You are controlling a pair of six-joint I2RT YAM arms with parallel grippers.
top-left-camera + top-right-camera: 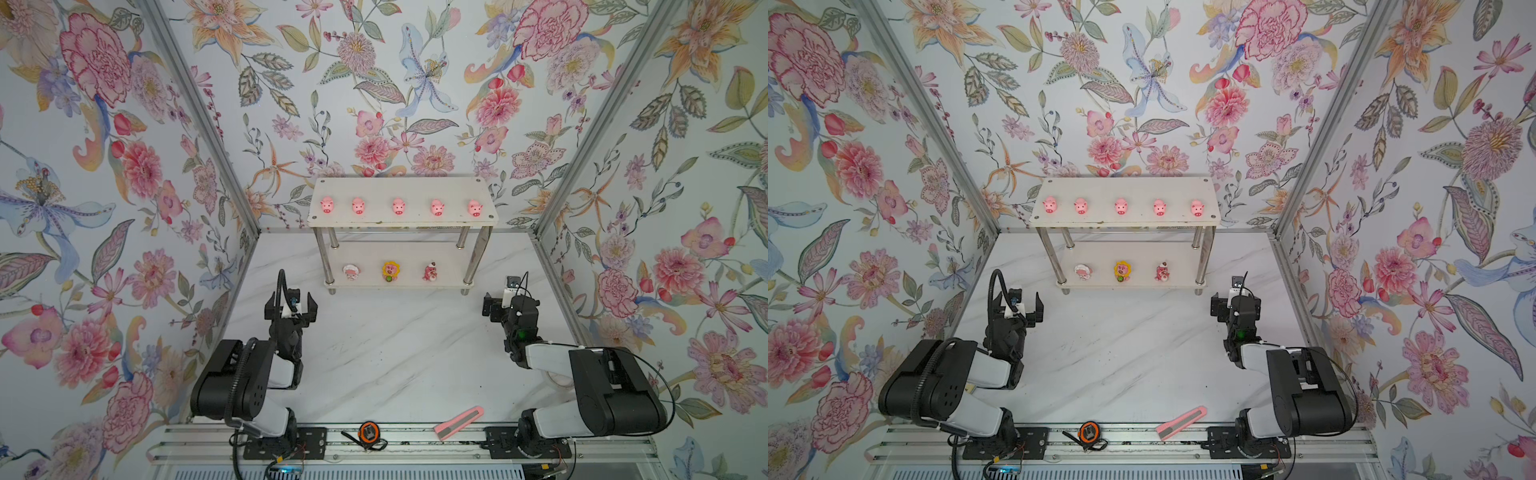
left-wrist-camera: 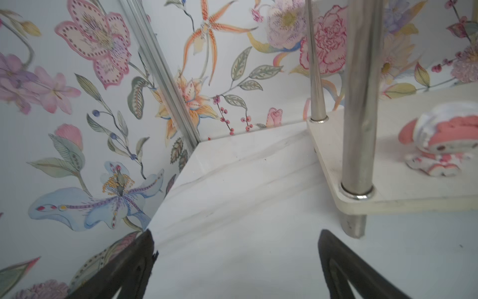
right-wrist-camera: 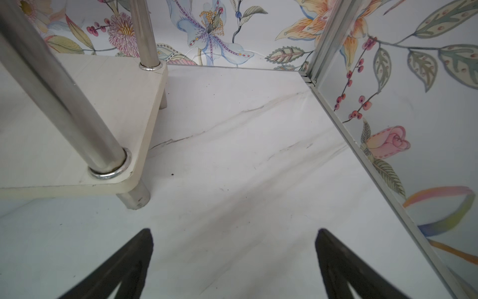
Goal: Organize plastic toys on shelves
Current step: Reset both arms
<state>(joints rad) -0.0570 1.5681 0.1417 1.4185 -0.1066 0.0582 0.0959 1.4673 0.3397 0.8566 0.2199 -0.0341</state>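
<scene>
The left gripper (image 1: 291, 302) is spread wide and holds nothing. Next come the shelves (image 1: 399, 187) by the back wall. Five pink pigs (image 1: 398, 205) sit in a row on the top board. On the bottom board sit the whitish toy (image 1: 351, 271), the yellow-flower toy (image 1: 390, 271) and the red-pink toy (image 1: 430, 272). The right gripper (image 3: 234, 230) is wide apart too, and empty.

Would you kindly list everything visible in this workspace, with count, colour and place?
table: one, white marbled, between floral walls.
rack: one, white boards, chrome legs, table's far end.
pig figurines: five, pink, rowed on rack's top board.
character figurines: three, whitish, yellow-maned, red-pink, lower board.
tape measure: one, orange-black, front rail.
flat bar: one, pink-grey, table's front edge.
left tool: one, black, open and empty, before the rack.
right tool: one, black, open and empty, before the rack.
</scene>
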